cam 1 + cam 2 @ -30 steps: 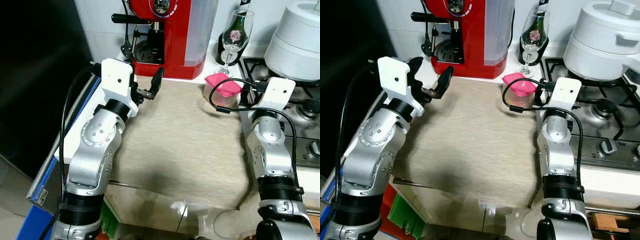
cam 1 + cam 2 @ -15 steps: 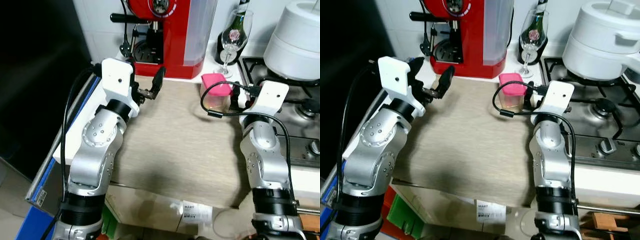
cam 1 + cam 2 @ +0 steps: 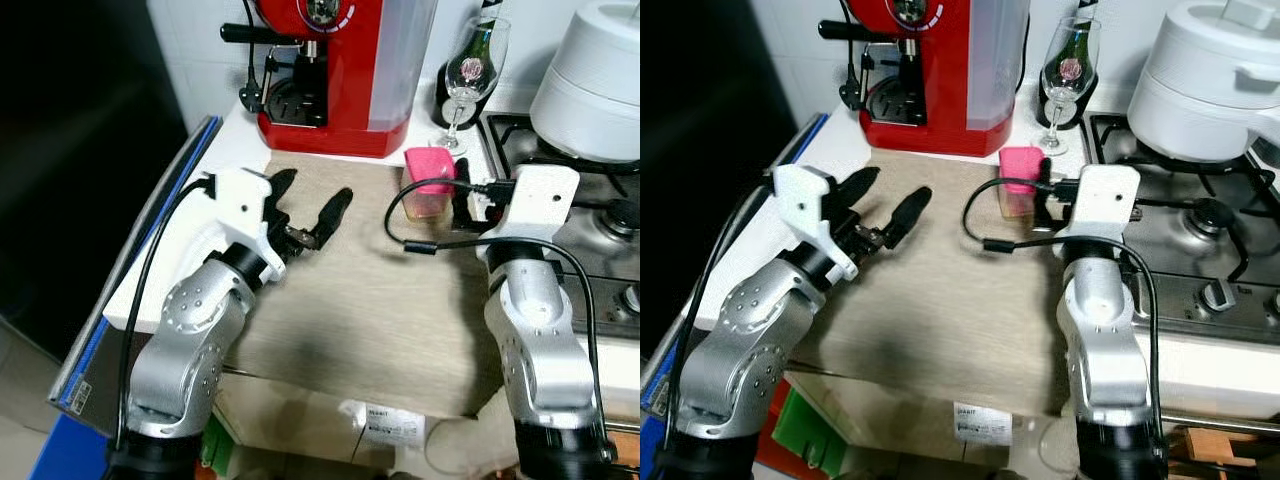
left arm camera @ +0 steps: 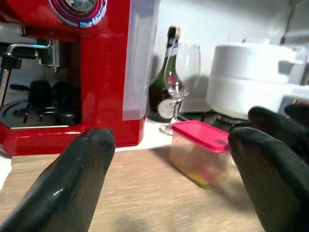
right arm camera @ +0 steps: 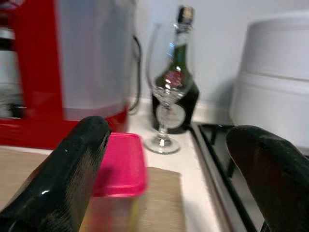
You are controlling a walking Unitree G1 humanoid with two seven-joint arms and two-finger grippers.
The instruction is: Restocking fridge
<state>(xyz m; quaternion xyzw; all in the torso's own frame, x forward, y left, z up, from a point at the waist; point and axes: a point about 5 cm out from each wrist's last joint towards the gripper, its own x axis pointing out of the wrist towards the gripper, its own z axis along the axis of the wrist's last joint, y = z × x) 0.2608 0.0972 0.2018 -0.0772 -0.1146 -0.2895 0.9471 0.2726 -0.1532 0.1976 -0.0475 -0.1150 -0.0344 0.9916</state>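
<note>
Left gripper dropped lower, now over worktop middle, fingers wide, empty. Right gripper swung nearer tub, fingers wide, tub off toward one finger, not between. Tub at worktop back edge, near glass. Risk: off-centre closing shoves tub into glass, tips it.

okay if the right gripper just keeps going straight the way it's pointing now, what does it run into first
Most likely the clear plastic container with the pink lid, off-centre toward one black finger of the open right gripper. Past it stand the stemmed wine glass and dark green bottle; depth is hard to judge.
</note>
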